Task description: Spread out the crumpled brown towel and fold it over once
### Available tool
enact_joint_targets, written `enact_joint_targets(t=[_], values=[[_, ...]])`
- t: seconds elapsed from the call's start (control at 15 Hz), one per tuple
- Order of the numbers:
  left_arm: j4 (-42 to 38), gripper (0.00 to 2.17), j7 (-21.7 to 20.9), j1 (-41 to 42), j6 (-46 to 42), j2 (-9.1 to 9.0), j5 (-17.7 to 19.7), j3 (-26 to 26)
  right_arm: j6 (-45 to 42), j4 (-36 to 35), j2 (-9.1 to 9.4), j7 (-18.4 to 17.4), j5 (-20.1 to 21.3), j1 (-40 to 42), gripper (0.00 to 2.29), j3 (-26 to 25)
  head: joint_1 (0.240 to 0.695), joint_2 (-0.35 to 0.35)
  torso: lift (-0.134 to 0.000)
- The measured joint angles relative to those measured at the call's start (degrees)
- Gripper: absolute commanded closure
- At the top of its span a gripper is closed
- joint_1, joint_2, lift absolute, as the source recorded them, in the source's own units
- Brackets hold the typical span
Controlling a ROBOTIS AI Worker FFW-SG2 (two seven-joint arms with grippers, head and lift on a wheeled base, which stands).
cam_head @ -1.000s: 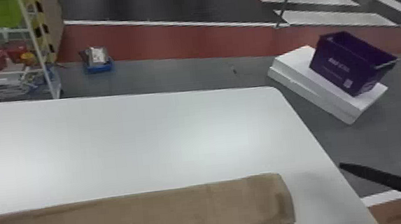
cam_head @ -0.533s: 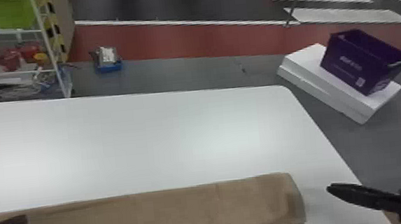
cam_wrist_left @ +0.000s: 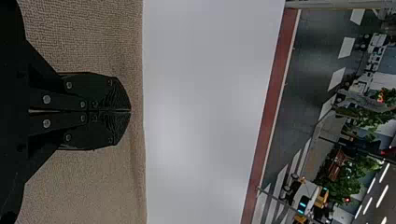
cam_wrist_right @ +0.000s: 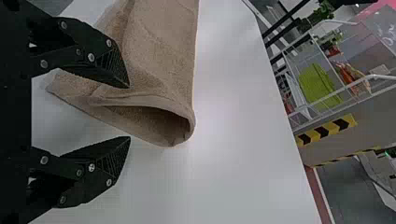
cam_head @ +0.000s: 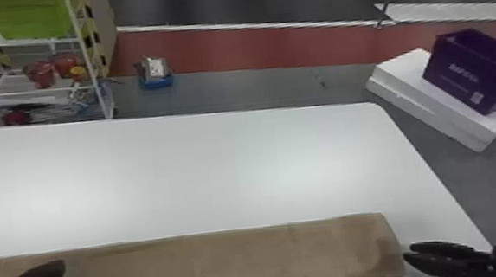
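In the head view, the brown towel point(cam_head: 229, 266) spans the counter point(cam_head: 203, 175) from lower left to lower right; the left gripper point(cam_head: 59, 268) is over it, the right gripper point(cam_head: 409, 252) by its end. In the left wrist view, the jaws are clenched against each other above the towel. In the right wrist view, the jaws stand apart, released, near its looped fold.

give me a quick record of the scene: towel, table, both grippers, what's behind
towel: brown, lying in a long folded strip, its layers parted at the right end
table: white, towel along its near part
left gripper: over the towel, fingers together
right gripper: at the towel's right end, fingers apart
behind: purple box on white slabs, shelf rack to the left
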Motion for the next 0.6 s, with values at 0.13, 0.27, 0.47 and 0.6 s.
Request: enact_joint_targets(t=[0.13,0.27,0.47,0.6], values=[[0.2,1.88,0.1,-0.3,1.1,0.00,-0.6,0.0,-0.4,-0.5,-0.03,0.8,0.6,0.2,0.77,1.7,0.695,-0.128,-0.123],[0.8,1.88,0.2,-0.6,2.4,-0.05,-1.0,-0.3,-0.2,-1.6,-0.10,1.9,0.9,0.7,1.25,3.1,0.695,-0.108,-0.123],[1.3,1.88,0.5,-0.7,2.6,0.01,-1.4,-0.8,1.0,-2.9,-0.48,3.0,1.2,1.3,1.42,3.5,0.695,-0.097,-0.123],[1.3,1.88,0.3,-0.8,2.6,0.02,-1.7,-1.0,3.0,-3.2,-1.05,3.0,0.3,1.4,1.42,2.7,0.695,-0.107,-0.123]])
